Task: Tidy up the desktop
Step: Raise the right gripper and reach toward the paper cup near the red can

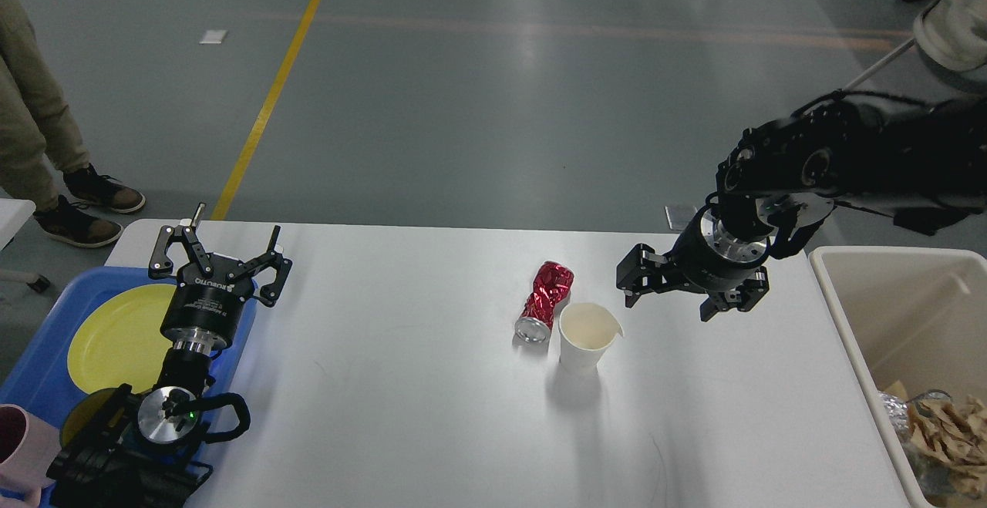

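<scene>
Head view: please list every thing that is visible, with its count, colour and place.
desktop: 1, white, centre.
crushed can: 1, red, lying mid-desktop, beside the cup.
paper cup: 1, white, upright, right of the can.
tray: 1, blue, left edge.
plate: 1, yellow, in the tray.
mug: 1, pink, bottom left.
bin: 1, beige, right of desktop, crumpled paper and foil inside.
person's legs: brown shoes, far left floor.
left claw: black, open, over the tray's edge.
right claw: black, open, right of the cup.

White desktop bears a crushed red can touching a paper cup
</scene>
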You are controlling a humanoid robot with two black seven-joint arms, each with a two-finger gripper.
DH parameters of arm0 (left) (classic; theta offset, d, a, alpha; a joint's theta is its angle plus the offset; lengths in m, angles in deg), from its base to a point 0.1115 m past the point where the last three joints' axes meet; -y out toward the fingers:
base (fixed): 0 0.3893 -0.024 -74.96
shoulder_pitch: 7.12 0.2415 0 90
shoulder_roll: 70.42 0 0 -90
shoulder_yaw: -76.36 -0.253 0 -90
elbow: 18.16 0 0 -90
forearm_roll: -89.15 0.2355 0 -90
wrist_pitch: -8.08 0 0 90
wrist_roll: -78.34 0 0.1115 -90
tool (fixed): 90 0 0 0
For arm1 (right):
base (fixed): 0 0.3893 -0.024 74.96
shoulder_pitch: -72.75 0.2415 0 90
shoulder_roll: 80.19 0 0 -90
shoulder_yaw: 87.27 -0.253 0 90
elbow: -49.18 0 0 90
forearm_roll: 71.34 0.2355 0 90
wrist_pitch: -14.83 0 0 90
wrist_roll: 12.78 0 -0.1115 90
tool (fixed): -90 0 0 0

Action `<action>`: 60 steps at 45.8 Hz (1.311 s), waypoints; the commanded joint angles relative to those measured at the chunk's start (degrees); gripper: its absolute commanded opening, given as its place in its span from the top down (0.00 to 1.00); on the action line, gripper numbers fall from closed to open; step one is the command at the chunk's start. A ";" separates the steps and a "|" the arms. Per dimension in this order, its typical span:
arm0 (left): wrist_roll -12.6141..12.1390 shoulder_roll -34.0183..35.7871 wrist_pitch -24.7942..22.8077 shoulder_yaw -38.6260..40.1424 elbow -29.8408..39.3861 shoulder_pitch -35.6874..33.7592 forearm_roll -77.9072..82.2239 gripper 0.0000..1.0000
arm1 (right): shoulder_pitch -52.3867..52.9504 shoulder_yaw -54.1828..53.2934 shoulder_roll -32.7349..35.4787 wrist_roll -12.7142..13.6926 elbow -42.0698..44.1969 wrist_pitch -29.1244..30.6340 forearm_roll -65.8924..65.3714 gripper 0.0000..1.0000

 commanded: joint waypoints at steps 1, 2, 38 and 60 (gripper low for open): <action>0.00 0.00 0.01 0.00 0.00 0.00 0.01 0.04 | -4.14 -2.34 -0.44 0.06 4.31 -0.04 0.06 0.01; 0.00 0.00 0.01 0.00 0.00 0.00 0.01 0.04 | -4.93 -2.86 -0.53 0.06 4.92 -0.04 0.06 0.01; 0.00 0.00 0.01 0.00 0.09 0.00 0.01 0.04 | -21.90 -6.73 -8.88 3.84 22.33 -6.02 0.23 0.06; 0.00 0.00 0.01 0.00 0.00 0.00 0.01 0.04 | -21.19 -9.90 -8.44 8.85 21.28 -6.37 0.93 0.81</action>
